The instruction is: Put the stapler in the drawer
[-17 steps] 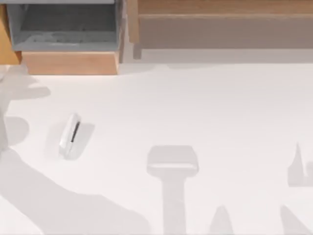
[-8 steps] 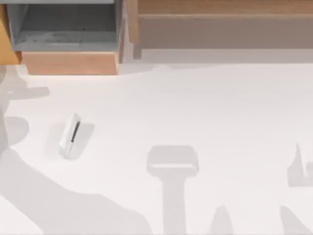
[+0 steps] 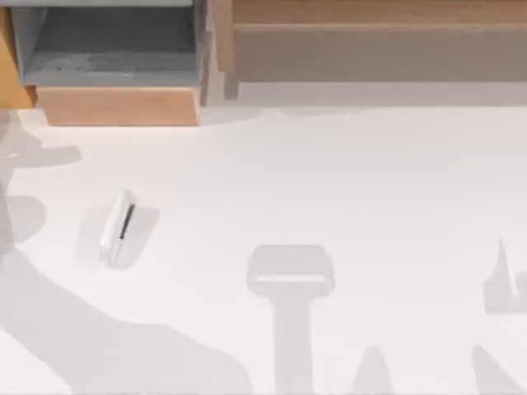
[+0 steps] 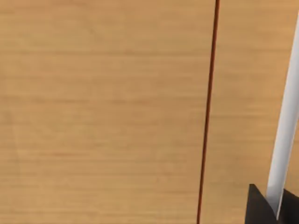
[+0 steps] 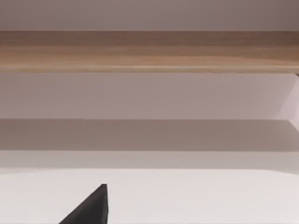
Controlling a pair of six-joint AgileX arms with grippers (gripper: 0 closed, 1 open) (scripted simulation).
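Left tool (image 4: 273,207) faces a wooden panel (image 4: 103,112) close up; its opening cannot be told. White stapler (image 3: 119,228) lies on the bench (image 3: 346,189), left side, nearer than the open grey compartment.

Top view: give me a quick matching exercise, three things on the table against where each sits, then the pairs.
Things:
1. stapler
2. drawer
3. wooden shelf

Places:
A. far edge of the table, at its right
B. far left corner, still shut, wooden edge showing
C. lying on the white tabletop at the left, nearer than the drawer

Pairs: 1-C, 2-B, 3-A
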